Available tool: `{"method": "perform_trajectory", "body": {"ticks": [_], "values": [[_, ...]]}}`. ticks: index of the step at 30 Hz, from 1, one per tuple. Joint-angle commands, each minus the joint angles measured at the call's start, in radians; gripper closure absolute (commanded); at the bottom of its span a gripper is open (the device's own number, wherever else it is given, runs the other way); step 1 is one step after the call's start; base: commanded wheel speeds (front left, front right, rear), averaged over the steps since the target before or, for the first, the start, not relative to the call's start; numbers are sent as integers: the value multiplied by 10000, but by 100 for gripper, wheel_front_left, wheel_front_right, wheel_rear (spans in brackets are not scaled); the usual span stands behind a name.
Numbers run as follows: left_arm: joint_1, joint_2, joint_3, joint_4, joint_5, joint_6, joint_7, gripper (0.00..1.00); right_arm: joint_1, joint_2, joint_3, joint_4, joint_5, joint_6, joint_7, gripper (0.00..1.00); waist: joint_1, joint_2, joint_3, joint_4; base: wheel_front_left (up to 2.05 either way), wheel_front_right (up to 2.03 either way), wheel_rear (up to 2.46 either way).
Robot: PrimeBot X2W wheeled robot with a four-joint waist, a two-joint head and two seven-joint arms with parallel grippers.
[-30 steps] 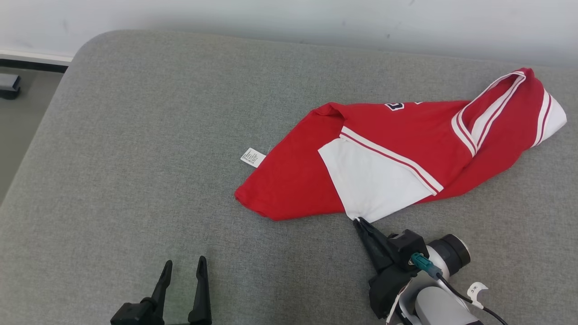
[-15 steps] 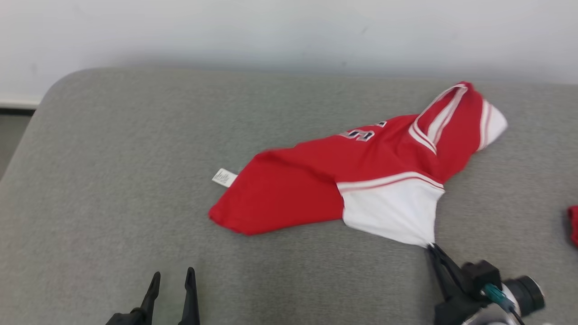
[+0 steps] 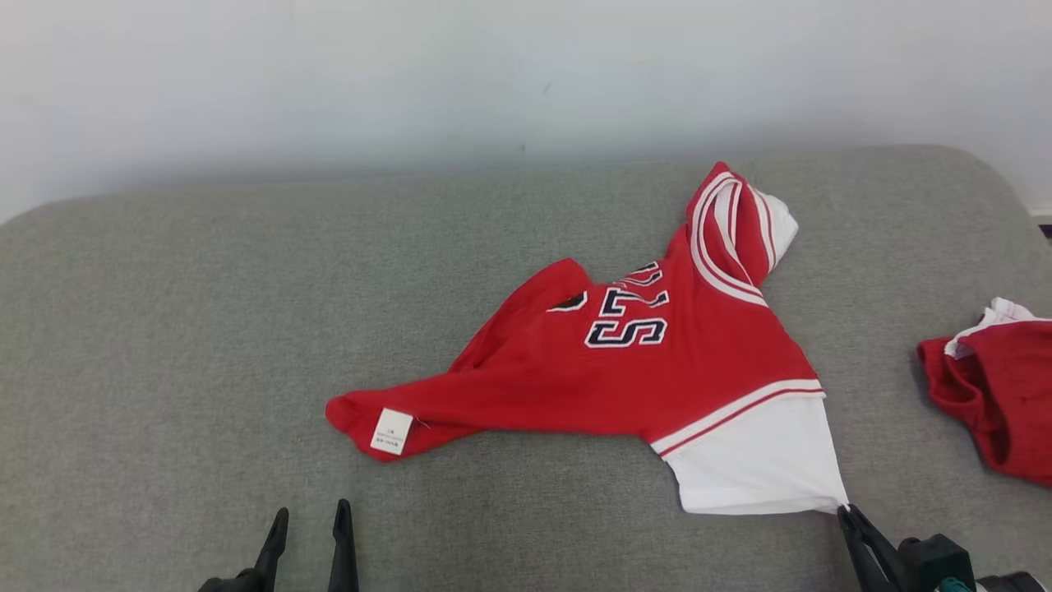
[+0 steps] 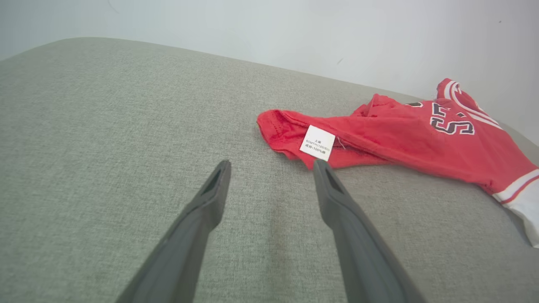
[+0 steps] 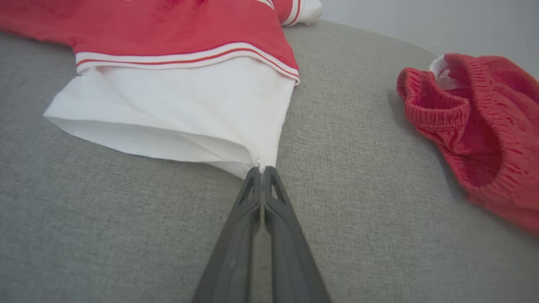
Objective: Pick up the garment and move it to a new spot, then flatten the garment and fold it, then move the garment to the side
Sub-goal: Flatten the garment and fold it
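The left gripper (image 4: pixel 271 166) has two long dark-grey fingers tapering to points, each with a slim slot near the end; the right gripper (image 5: pixel 261 169) is built alike. Behind its fingers sits a blocky black housing (image 3: pixel 929 559) with a teal plug (image 3: pixel 951 585).

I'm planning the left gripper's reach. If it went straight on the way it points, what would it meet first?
Likely the shirt, at its tagged end just ahead of the open left gripper. Depth is unclear, so it may graze the cushion first.
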Motion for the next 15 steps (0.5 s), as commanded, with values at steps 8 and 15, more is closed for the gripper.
{"method": "perform_trajectory", "body": {"ticks": [8, 15], "values": [[-38, 0, 14, 53, -90, 82, -32, 0, 262, -54, -301, -256, 143, -25, 2, 50, 1, -1, -22, -235, 0, 0, 0], [-1071, 0, 123, -3, 332, -72, -32, 0, 14, 241, -74, -1772, 572, -25, 4, 0, 1, -1, 458, -385, 0, 0, 0]]}}
